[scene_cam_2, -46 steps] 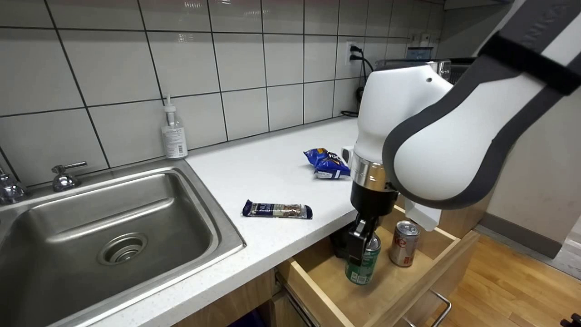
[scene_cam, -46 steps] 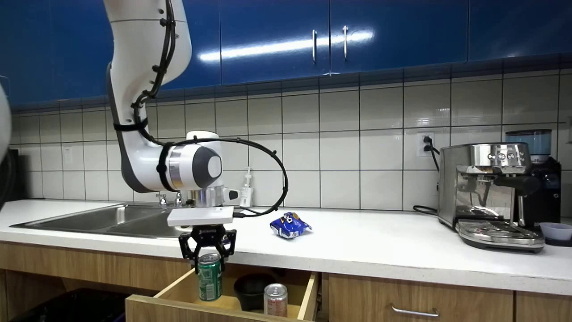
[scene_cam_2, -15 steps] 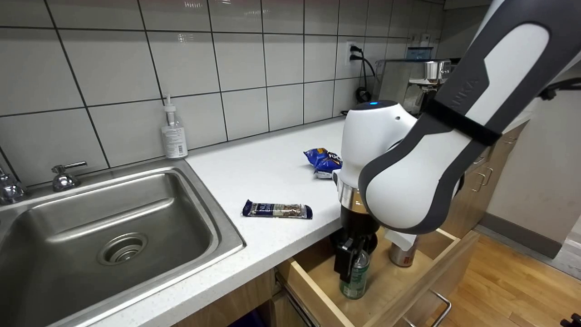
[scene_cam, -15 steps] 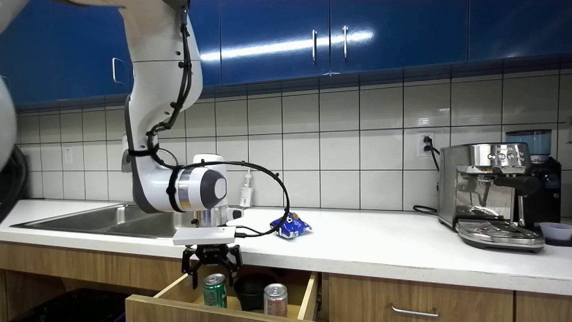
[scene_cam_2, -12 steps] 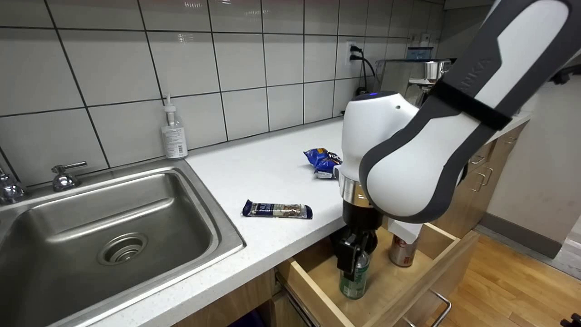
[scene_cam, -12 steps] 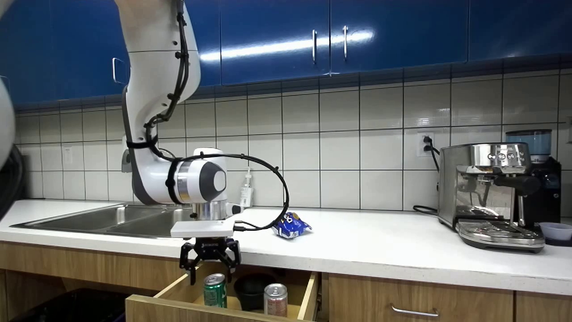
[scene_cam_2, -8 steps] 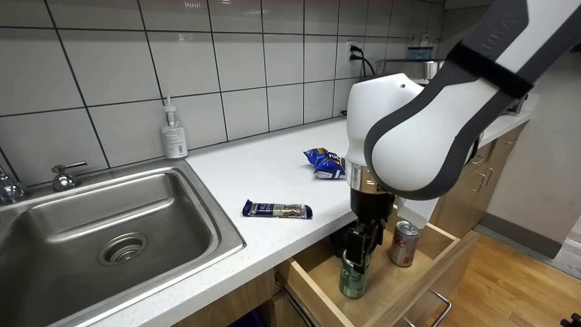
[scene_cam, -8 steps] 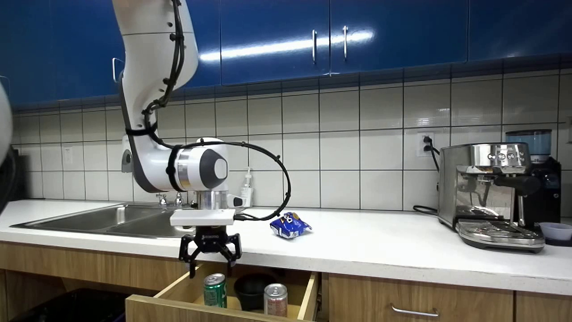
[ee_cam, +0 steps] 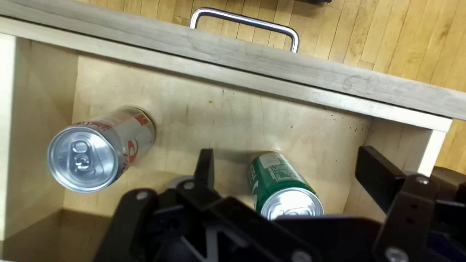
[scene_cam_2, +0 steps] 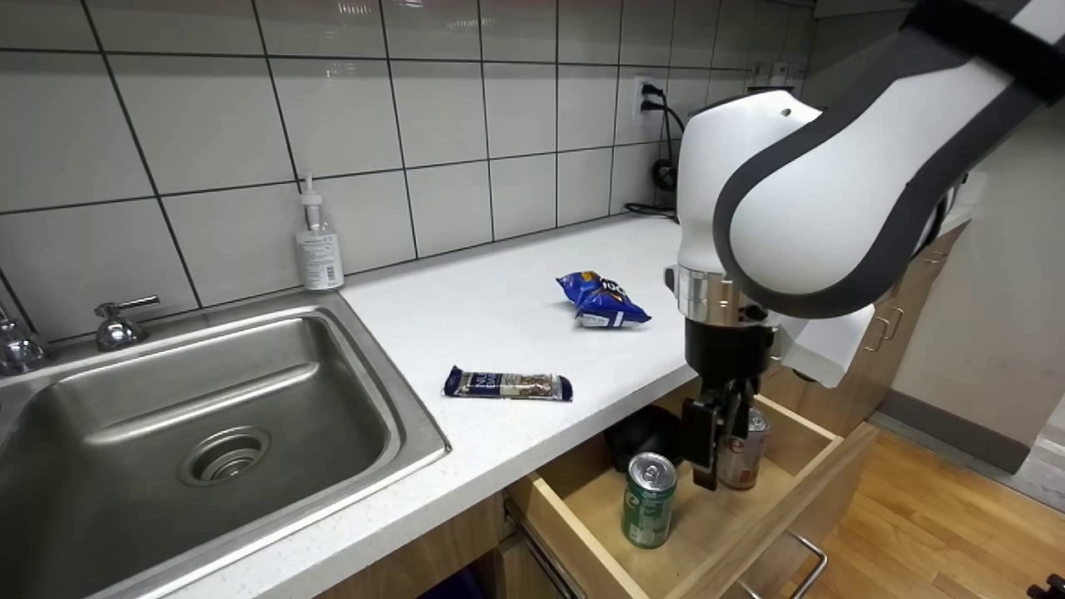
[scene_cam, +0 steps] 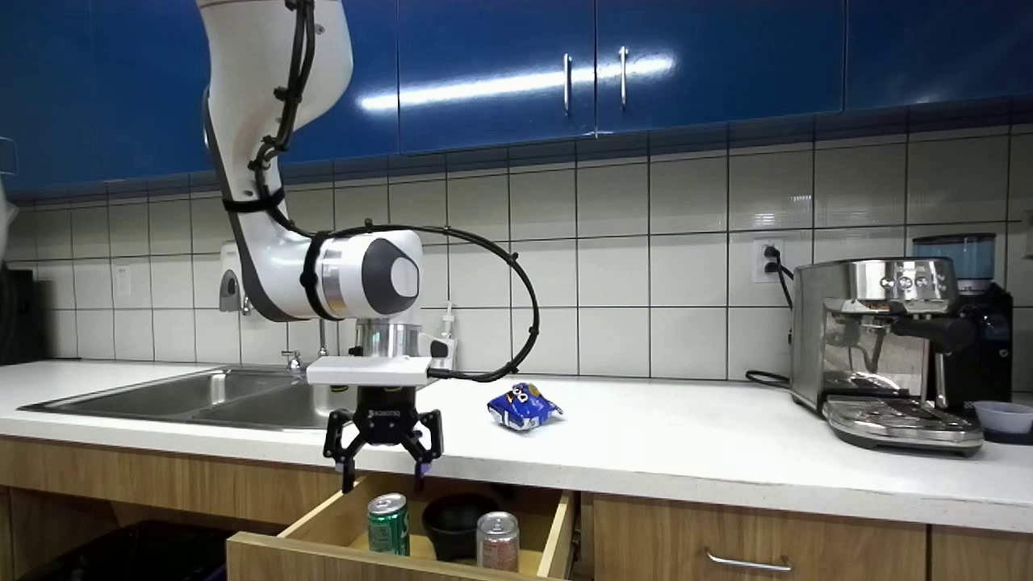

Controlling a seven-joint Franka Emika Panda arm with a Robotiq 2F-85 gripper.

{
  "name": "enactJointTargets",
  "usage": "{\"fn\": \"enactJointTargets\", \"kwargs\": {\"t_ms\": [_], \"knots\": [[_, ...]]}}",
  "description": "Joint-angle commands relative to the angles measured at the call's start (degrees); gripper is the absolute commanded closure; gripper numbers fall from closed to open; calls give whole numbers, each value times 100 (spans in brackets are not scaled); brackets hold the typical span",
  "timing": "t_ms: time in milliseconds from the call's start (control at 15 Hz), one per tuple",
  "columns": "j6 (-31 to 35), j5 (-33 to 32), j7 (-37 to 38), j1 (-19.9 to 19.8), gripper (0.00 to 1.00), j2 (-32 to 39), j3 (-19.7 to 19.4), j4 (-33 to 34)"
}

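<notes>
The green can [scene_cam_2: 649, 503] and the silver can [scene_cam: 498, 542] are shiny metal; the drawer [ee_cam: 218, 120] is smooth wood. The gripper [scene_cam: 384, 482] looks matt, the sink [scene_cam_2: 250, 399] satiny metal, the snack bag [scene_cam_2: 601, 299] crinkled, glossy plastic.

In an exterior view, blue cabinets [scene_cam: 492, 73] span the top; near the right edge stand a steel espresso machine [scene_cam: 888, 355], a black grinder [scene_cam: 989, 323] partly behind it and a pale bowl [scene_cam: 1004, 418]; a blue snack bag [scene_cam: 524, 407] rests on the white counter [scene_cam: 686, 436], below the middle; in an exterior view, a wrapped bar [scene_cam_2: 508, 384] lies just below centre; a sink [scene_cam_2: 299, 449] fills the lower left, a pump bottle [scene_cam_2: 319, 256] upright at its far corner.
</notes>
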Motion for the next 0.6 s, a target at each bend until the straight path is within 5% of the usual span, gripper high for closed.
{"fn": "enactJointTargets", "kwargs": {"t_ms": [0,533], "knots": [[-11,-6,6,-13,0,5,17,9],[0,-7,7,-10,0,62,22,17]]}}
